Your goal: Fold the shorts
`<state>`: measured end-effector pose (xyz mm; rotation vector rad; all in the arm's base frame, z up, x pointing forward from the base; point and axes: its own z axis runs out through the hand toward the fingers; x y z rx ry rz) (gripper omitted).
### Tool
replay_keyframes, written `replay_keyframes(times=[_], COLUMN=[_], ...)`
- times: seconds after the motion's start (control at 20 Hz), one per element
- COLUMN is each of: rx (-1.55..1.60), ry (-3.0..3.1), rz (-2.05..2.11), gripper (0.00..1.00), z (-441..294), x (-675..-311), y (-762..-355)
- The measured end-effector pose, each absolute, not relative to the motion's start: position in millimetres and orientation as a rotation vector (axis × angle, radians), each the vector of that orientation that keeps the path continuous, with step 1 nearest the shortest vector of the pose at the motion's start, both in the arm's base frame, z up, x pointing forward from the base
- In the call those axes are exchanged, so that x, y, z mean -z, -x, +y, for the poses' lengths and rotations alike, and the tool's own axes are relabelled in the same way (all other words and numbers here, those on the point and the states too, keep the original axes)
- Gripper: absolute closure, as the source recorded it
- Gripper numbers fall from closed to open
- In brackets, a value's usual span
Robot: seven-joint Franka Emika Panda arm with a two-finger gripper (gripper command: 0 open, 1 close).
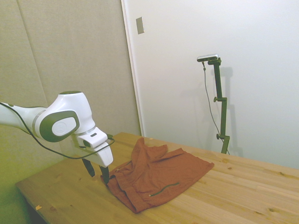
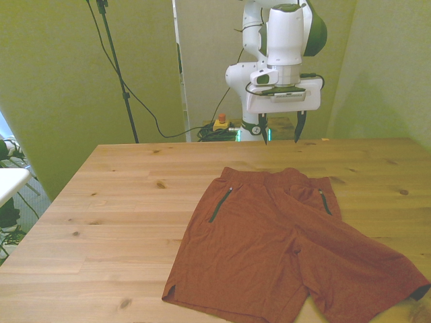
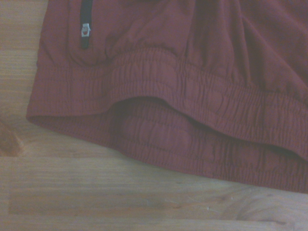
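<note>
Pale walls and a beige fabric-covered panel are seen behind a light wooden worktop, whose planks show knots and grain; a white door edge with a small wall plate is visible in the side view, and cables hang behind the far edge in the front view. On this worktop the rust-orange shorts are laid out, mostly flat, with the elastic waistband turned toward the robot and the two legs spread toward the near edge. Two dark zippered pocket slits are seen on the front panels, and a small zip pull is made out in the wrist view. In the side view the far leg is seen lying spread out to the side on the worktop, and the cloth is not fully smoothed. The hand is held some way above the worktop, close behind the waistband, with its two dark fingers spread apart and nothing pinched between them; the cloth is not touched, and in the front view a gap is seen. No fold is judged to have been made so far: both legs lie side by side and no layer is doubled over. A grasp at the waistband or a leg, and every fold after it, are judged to be left.
</note>
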<state>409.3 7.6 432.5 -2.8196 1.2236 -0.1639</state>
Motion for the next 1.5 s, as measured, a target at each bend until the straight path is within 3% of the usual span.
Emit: replay_keyframes(times=[0.45,0.65,1.5], rx=[0.49,0.658,0.571], ry=[2.989,3.122,3.214], rz=[1.284,1.199,1.002], gripper=[0.0,0.0,0.0], z=[59,107,191], x=[-443,-424,-352], y=[-425,-431,-489])
